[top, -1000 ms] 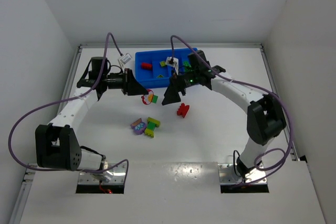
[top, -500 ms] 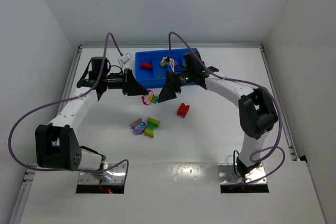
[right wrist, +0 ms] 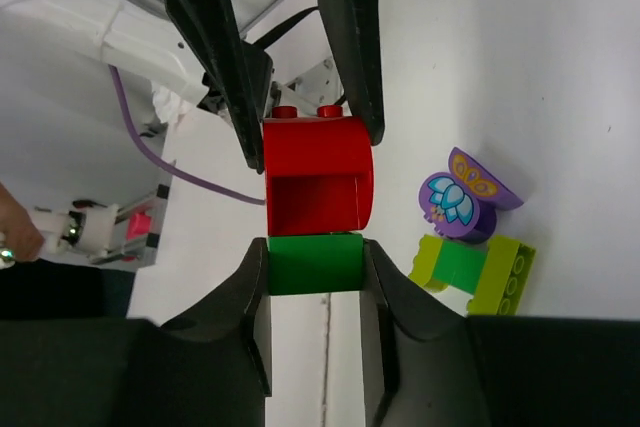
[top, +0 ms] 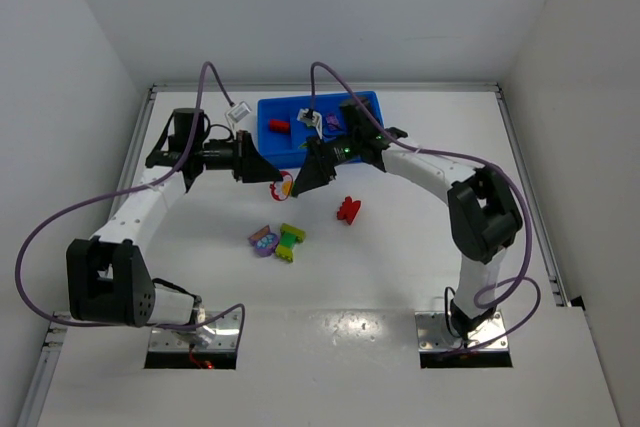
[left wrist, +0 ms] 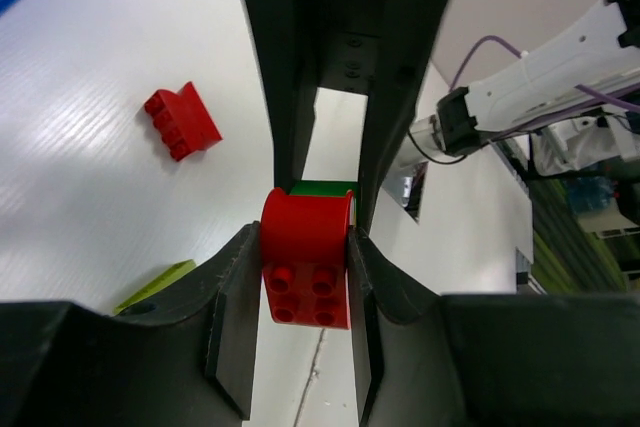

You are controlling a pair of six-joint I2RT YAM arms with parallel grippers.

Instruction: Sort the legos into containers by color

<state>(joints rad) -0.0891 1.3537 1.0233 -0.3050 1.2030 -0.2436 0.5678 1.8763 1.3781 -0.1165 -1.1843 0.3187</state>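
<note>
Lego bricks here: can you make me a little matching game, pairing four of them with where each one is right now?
1. red arched brick
2. green brick
3. purple butterfly piece
4. loose red brick

A. alone on the table
B. beside the yellow-green cluster
C. clamped in the left pincer
D. clamped in the right pincer

Pairs: 1-C, 2-D, 3-B, 4-A.

White arms [top: 140,209], black joints [top: 105,282], black claws [left wrist: 305,247], purple cables [top: 207,70]
</note>
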